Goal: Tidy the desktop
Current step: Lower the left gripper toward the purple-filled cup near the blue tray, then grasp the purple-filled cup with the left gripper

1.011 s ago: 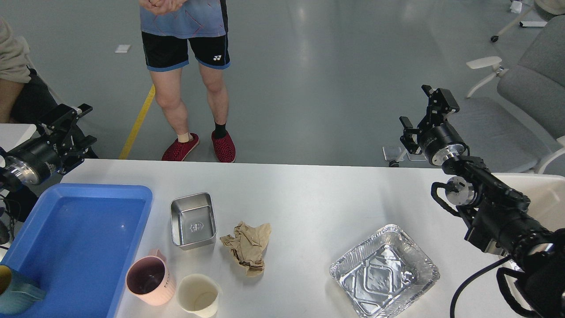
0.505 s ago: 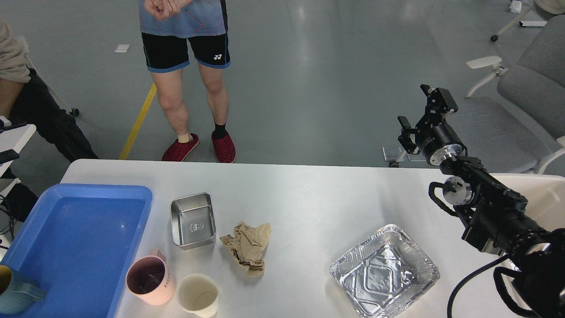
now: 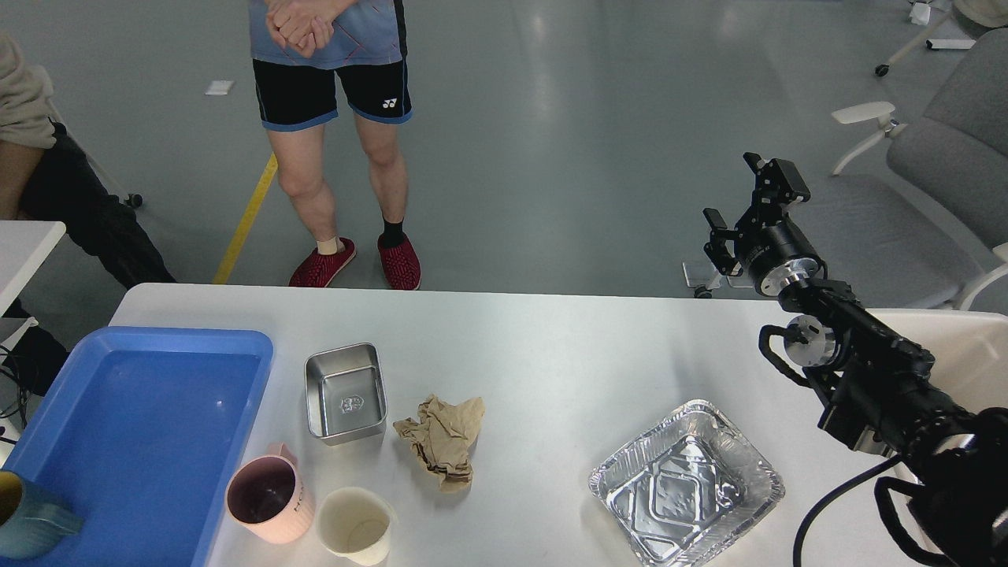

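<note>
The white desktop (image 3: pixel 551 354) carries a steel square tin (image 3: pixel 345 393), a crumpled brown paper (image 3: pixel 441 439), a pink mug (image 3: pixel 268 499), a cream cup (image 3: pixel 354 524) and a foil tray (image 3: pixel 685 482). A blue plastic tray (image 3: pixel 134 433) sits at the left with a teal mug (image 3: pixel 27 520) in its near corner. My right gripper (image 3: pixel 746 201) is open and empty, raised beyond the table's far right edge. My left gripper is out of view.
A person (image 3: pixel 339 118) stands just beyond the far edge of the table. Another person sits at the far left. A smaller white table corner (image 3: pixel 24 244) is at the left. A grey chair (image 3: pixel 929 181) stands behind my right arm.
My left arm has withdrawn out of view to the left. My right gripper has shifted slightly left and stayed open. The things on the table have not moved.
</note>
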